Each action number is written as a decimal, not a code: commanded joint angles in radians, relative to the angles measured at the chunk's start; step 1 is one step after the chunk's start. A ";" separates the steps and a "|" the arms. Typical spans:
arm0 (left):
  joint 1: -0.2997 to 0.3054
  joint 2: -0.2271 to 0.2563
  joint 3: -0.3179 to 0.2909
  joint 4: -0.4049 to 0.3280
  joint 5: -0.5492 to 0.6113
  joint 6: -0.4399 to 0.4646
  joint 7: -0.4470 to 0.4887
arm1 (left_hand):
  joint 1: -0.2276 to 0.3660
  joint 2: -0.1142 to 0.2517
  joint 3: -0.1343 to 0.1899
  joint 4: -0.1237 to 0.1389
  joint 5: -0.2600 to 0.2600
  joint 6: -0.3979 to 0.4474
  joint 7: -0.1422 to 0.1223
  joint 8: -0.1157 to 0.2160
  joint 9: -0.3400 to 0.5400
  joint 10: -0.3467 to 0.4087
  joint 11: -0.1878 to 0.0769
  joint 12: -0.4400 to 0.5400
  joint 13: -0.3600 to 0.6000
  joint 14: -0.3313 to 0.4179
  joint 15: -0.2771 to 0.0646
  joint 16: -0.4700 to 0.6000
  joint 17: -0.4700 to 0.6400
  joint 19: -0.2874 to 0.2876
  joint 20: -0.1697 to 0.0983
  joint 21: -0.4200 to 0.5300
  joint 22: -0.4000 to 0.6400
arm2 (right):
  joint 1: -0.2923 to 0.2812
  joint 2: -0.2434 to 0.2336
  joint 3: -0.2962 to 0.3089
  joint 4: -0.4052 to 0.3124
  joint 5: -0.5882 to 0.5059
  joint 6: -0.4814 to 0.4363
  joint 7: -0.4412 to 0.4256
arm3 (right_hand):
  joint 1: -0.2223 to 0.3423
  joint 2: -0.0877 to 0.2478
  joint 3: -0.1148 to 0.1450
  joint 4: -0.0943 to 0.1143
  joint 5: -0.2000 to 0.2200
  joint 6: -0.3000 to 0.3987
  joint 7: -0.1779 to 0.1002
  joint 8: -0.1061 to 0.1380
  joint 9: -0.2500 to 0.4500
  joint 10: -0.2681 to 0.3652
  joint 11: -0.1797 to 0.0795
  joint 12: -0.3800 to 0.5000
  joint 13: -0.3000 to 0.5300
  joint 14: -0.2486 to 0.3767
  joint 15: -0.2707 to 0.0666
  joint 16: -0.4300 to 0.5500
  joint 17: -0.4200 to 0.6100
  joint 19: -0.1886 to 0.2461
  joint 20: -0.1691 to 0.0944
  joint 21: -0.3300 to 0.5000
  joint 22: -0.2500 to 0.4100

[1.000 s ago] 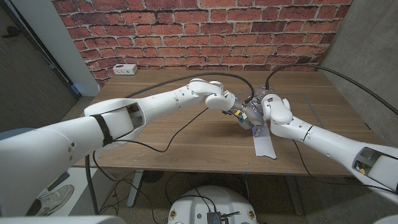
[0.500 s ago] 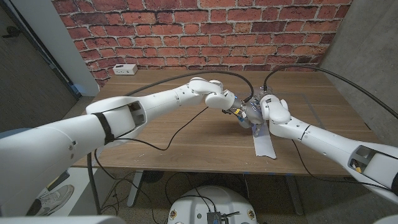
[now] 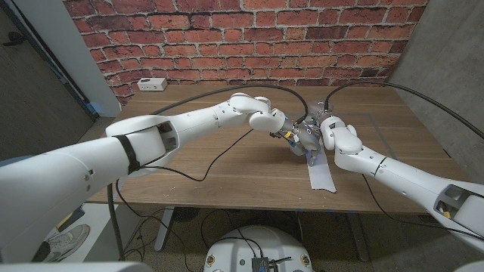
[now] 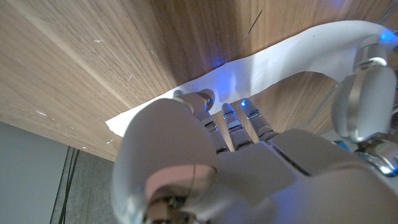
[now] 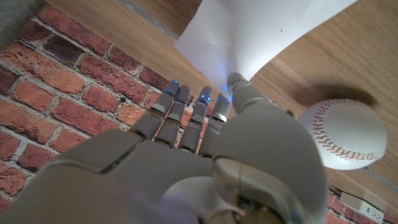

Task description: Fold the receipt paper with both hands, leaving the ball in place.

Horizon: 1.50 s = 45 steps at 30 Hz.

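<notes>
The white receipt paper (image 3: 322,177) lies as a strip near the table's front edge, its far end lifted between my two hands. My left hand (image 3: 281,130) and right hand (image 3: 327,132) meet over that end. In the left wrist view the receipt paper (image 4: 280,56) arches up off the wood, my left hand (image 4: 205,162) holds its edge with its fingertips, and a finger of the right hand (image 4: 364,99) is near the raised end. In the right wrist view my right hand (image 5: 205,149) is closing just short of the receipt paper (image 5: 249,31). The baseball (image 5: 345,134) sits on the wood beside that hand.
A small white box (image 3: 153,84) stands at the table's back left by the brick wall. Black cables (image 3: 219,159) trail over the wooden table (image 3: 227,189) to both wrists. The paper's near end reaches almost to the front edge.
My right wrist has risen and turned slightly over the paper's far end. The left hand and the strip's near end stay where they were.
</notes>
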 commanded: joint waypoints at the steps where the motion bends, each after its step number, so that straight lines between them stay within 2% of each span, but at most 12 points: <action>1: -0.010 -0.019 0.013 0.033 0.002 -0.005 0.016 | 0.011 -0.002 -0.007 0.002 0.000 -0.005 0.001 0.000 0.007 -0.002 -0.003 0.000 0.002 -0.003 -0.122 -0.006 0.003 -0.008 -0.003 0.009 0.003 | -0.055 -0.086 0.065 -0.167 0.015 -0.002 0.067 | 0.041 -0.013 0.016 -0.014 0.020 0.025 0.024 0.042 0.032 0.045 0.029 0.015 0.001 0.060 -0.144 0.003 -0.009 0.026 0.007 0.014 0.002; 4: -0.013 -0.024 0.017 0.041 0.005 -0.006 0.025 | 0.012 -0.002 -0.008 0.003 0.000 -0.006 0.003 0.000 0.008 -0.004 -0.001 -0.001 0.002 -0.003 -0.123 -0.006 0.003 -0.009 -0.003 0.010 0.003 | -0.064 -0.108 0.077 -0.220 0.006 -0.026 0.128 | 0.053 -0.022 0.023 -0.017 0.028 0.033 0.037 0.055 0.037 0.059 0.037 0.017 -0.002 0.082 -0.139 -0.001 -0.015 0.033 0.020 0.016 0.001; 9: -0.019 -0.034 0.025 0.055 0.007 -0.006 0.034 | 0.012 -0.002 -0.009 0.004 0.000 -0.008 0.004 0.000 0.008 -0.007 -0.001 -0.002 0.002 -0.004 -0.123 -0.006 0.003 -0.009 -0.003 0.012 0.003 | -0.086 -0.153 0.093 -0.306 -0.021 -0.049 0.211 | 0.061 -0.028 0.029 -0.018 0.031 0.028 0.045 0.062 0.041 0.054 0.050 0.012 -0.004 0.082 -0.132 -0.011 -0.019 0.032 0.023 0.016 0.001; 12: -0.020 -0.030 0.027 0.048 0.007 -0.003 0.033 | 0.013 -0.002 -0.010 0.004 0.000 -0.011 0.006 -0.001 0.008 -0.007 0.000 -0.002 0.002 -0.003 -0.123 -0.006 0.002 -0.009 -0.004 0.013 0.003 | -0.111 -0.178 0.109 -0.348 -0.036 -0.051 0.229 | 0.063 -0.028 0.032 -0.016 0.031 0.027 0.046 0.064 0.043 0.052 0.050 0.010 -0.005 0.083 -0.129 -0.014 -0.020 0.032 0.024 0.016 0.000; 27: -0.007 0.000 0.016 -0.009 0.012 0.025 0.017 | 0.014 -0.002 -0.013 0.007 0.001 -0.022 0.009 -0.002 0.008 -0.014 0.005 -0.005 0.003 -0.002 -0.121 -0.006 0.002 -0.006 -0.004 0.021 0.002 | -0.240 -0.260 0.228 -0.489 -0.031 -0.059 0.256 | 0.069 -0.034 0.042 -0.010 0.030 0.028 0.055 0.082 0.051 0.068 0.048 0.009 -0.011 0.104 -0.130 -0.024 -0.024 0.032 0.025 0.015 0.000; 35: -0.007 -0.003 0.015 -0.006 0.018 0.029 0.023 | 0.015 -0.002 -0.015 0.008 0.001 -0.024 0.011 -0.001 0.009 -0.014 0.006 -0.005 0.003 -0.001 -0.123 -0.006 0.001 -0.005 -0.005 0.023 0.002 | -0.285 -0.293 0.283 -0.544 -0.004 -0.089 0.295 | 0.070 -0.033 0.049 -0.007 0.028 0.025 0.059 0.089 0.054 0.071 0.057 0.006 -0.013 0.108 -0.130 -0.031 -0.025 0.030 0.024 0.014 0.000; 45: -0.010 -0.006 0.017 0.005 0.017 0.023 0.028 | 0.016 -0.003 -0.016 0.008 0.001 -0.028 0.010 -0.001 0.009 -0.018 0.007 -0.006 0.003 -0.001 -0.123 -0.007 0.001 -0.006 -0.004 0.026 0.001 | -0.363 -0.350 0.362 -0.614 0.048 -0.138 0.283 | 0.070 -0.033 0.056 -0.003 0.024 0.017 0.061 0.098 0.058 0.073 0.056 0.002 -0.016 0.111 -0.127 -0.041 -0.026 0.025 0.025 0.012 -0.001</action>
